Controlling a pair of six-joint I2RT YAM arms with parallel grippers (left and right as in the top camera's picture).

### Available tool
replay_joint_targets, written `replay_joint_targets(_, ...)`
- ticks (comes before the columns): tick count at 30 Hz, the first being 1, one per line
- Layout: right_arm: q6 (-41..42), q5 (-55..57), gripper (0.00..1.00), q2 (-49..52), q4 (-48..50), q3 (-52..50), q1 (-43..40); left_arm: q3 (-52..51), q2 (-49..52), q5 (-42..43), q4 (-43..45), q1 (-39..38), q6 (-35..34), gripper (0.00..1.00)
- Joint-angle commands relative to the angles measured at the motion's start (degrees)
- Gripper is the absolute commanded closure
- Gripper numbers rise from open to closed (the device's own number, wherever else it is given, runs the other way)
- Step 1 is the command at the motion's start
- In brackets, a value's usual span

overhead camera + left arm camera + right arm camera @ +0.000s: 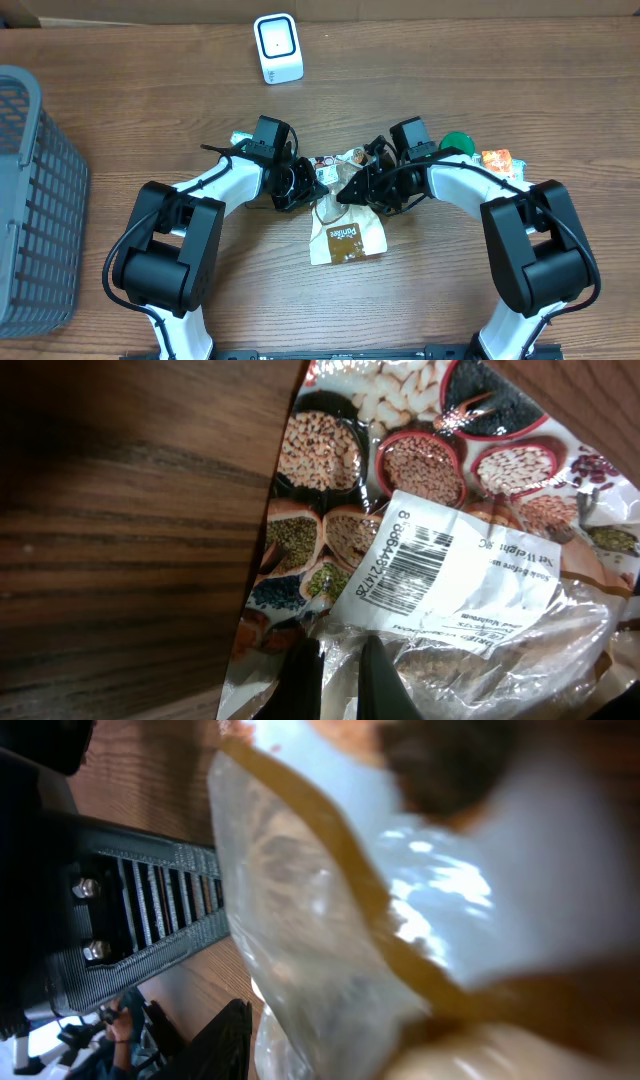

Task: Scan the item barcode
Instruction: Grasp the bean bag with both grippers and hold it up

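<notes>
Wood-grain brown tabletop fills the overhead view, and near its middle lies a flat brown-and-clear plastic pouch of dried mushroom. Both arms reach in to the pouch's far, bunched end. The left gripper sits at that end's left corner and the right gripper just beside it on the right, their tips nearly meeting. In the left wrist view the left gripper is clenched. Its two dark fingers stand close together against the pouch's crinkled clear film, but I cannot tell whether any film is nipped between them. Just past those fingers is a white barcode label, at the edge of a glossy packet printed with bowls of beans. Which bag carries the label is unclear. In the right wrist view the clear film and a tan band crowd the lens, and one dark finger shows at the bottom. I cannot tell whether that pincer is gripping. Well beyond the pouch stands a white box-shaped scanner. Far to its left is a grey plastic mesh basket. Beyond it to the right are a green round object and a small orange packet.
</notes>
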Motion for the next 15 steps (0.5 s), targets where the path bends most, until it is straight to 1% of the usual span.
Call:
replay_joint_targets(1, 1.88, 0.37, 0.63, 0.66, 0.72, -0.13, 1.25, -0.66, 2.67, -2.29, -0.66, -0.07, -0.72, 0.96)
replay_joint_targets(3, 2.75, 1.16, 0.62, 0.66, 0.72, -0.13, 1.38, -0.66, 2.67, -2.29, -0.66, -0.07, -0.7, 0.96)
replay_joint_targets(10, 2.78, 1.14, 0.62, 0.66, 0.94, -0.13, 1.38, -0.66, 2.67, -2.34, -0.55, -0.07, -0.74, 0.96)
replay_joint_targets(11, 2.75, 1.2, 0.64, 0.66, 1.05, -0.13, 1.38, -0.68, 2.67, -2.36, -0.5, -0.07, -0.72, 0.96)
replay_joint_targets(13, 2.78, 1.31, 0.69, 0.66, 1.27, -0.13, 1.38, -0.66, 2.67, -2.32, -0.57, -0.09, -0.72, 0.96)
replay_joint_targets(15, 2.78, 1.31, 0.79, 0.66, 1.4, -0.13, 1.38, -0.66, 2.67, -2.32, -0.57, -0.07, -0.72, 0.96)
